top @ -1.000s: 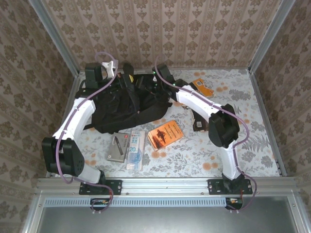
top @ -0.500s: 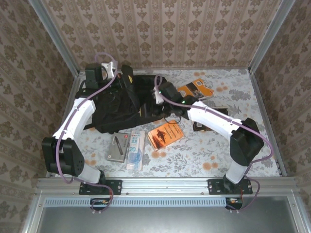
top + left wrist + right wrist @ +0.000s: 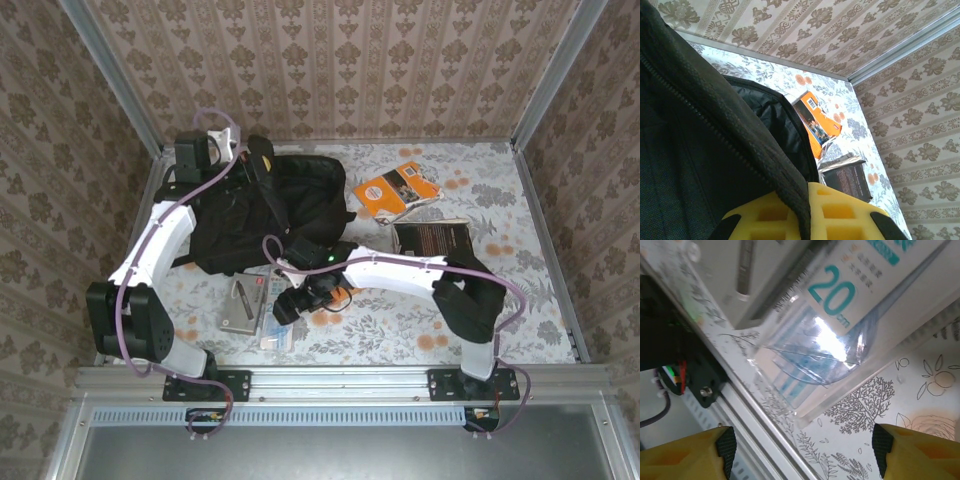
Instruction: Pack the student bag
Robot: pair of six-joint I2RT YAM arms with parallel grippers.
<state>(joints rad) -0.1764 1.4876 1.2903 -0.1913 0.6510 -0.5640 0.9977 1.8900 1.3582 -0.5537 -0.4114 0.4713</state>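
- The right tool point(image 3: 802, 450) hangs released, jaws wide apart, with nothing between its fingers point(image 3: 685, 455). It is low over the ruler pack point(image 3: 840, 300), close to the near edge of the bench point(image 3: 540, 300) and left of the middle.
- The ruler pack lies flat, its long axis running roughly from the near edge toward the far edge with a slight lean. In the right wrist view it crosses on a slant, so the jaws do not look square to it.
- A grey case point(image 3: 240, 303) lies alongside the pack on the side toward the left edge. Whether the two touch I cannot tell.
- The bag point(image 3: 250, 220) lies just beyond the pack and case, filling the far-left part of the bench. Its long axis slants from the left edge toward the middle of the far edge. From the right tool it lies away from the near edge and slightly left, only a short carry off.
- The left tool point(image 3: 260, 160) is clenched on the bag's zippered rim at the end nearest the far-left corner. The left wrist view shows dark lining behind that rim, so the mouth seems held up.
- The right arm is the one at the pack, and the left is occupied with the rim. The coming move probably calls for a wrist turn so the jaws cross the pack's short width, then a carry toward the held rim. A thin, slippery pack lying flat may resist the pinch.
- An orange book point(image 3: 395, 190) and a black book point(image 3: 432, 238) lie right of the middle, well apart from both tools.
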